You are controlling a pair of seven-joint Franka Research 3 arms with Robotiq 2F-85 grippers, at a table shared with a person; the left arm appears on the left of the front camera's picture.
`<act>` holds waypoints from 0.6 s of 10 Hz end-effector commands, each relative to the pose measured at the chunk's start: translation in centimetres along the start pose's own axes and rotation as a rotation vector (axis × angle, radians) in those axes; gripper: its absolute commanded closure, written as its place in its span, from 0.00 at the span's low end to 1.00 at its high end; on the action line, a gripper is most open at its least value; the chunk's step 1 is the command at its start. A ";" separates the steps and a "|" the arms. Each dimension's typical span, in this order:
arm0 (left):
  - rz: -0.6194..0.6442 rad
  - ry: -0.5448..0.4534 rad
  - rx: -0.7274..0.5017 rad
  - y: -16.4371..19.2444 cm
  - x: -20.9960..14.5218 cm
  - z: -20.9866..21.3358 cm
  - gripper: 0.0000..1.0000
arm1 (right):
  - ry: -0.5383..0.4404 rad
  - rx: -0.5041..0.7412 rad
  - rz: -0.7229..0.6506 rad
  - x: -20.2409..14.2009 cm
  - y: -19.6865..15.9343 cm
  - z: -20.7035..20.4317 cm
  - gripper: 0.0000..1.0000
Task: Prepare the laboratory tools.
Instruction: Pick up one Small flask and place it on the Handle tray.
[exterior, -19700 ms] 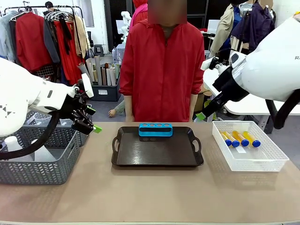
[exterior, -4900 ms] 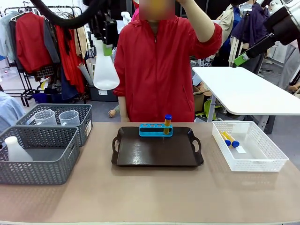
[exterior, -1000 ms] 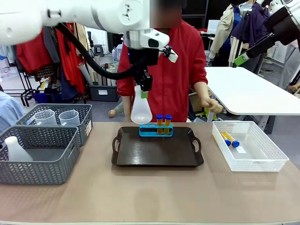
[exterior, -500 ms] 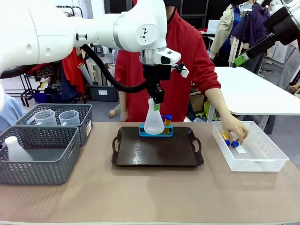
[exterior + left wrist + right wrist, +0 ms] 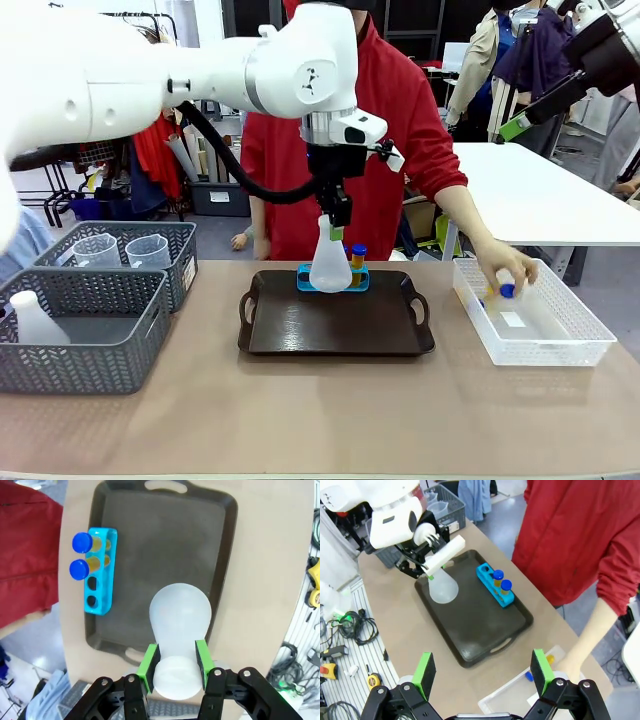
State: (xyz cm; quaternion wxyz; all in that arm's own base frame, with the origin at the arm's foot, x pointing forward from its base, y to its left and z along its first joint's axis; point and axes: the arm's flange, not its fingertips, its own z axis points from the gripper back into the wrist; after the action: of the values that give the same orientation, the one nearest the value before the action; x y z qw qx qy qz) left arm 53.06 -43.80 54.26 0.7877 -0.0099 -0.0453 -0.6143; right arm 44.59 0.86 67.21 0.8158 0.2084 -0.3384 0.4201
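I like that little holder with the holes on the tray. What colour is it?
The holder is bright blue. The left wrist view shows it best.

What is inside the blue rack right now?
Two blue-capped tubes fill neighbouring holes at one end; the other two holes are empty. From the front, the flask covers part of the rack.

Left arm [image 5: 150, 75] is glossy white with a fat black cable [image 5: 225, 160] off it — left gripper [image 5: 175, 652] black, bright green pads [image 5: 149, 665]. Person's in a red jacket [image 5: 400, 110], elbow-length sleeve
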 end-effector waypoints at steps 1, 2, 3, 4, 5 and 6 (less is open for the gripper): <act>-0.072 0.016 0.010 2.1 3.3 -2.4 1.00 | -0.005 0.004 0.007 0.1 0.0 0.0 0.00; -0.081 0.003 0.001 2.7 4.7 -3.3 1.00 | -0.005 0.004 0.007 0.1 0.0 0.0 0.00; -0.102 0.019 0.016 3.3 5.8 -4.4 1.00 | -0.005 0.004 0.007 0.1 0.0 0.0 0.00; -0.111 0.031 0.025 4.0 6.9 -5.8 1.00 | -0.005 0.004 0.007 0.1 0.0 0.0 0.00; -0.136 0.037 0.024 4.7 7.4 -6.7 1.00 | -0.005 0.004 0.007 0.1 0.0 0.0 0.00; -0.151 0.036 0.023 5.1 8.1 -7.4 1.00 | -0.005 0.004 0.007 0.1 0.0 0.0 0.00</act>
State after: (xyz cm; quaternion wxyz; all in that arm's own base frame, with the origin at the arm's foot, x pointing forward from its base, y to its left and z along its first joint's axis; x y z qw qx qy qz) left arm 57.77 -49.36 45.93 0.7515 0.0026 -0.0412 -0.6584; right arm 44.58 0.88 67.21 0.8158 0.2084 -0.3383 0.4202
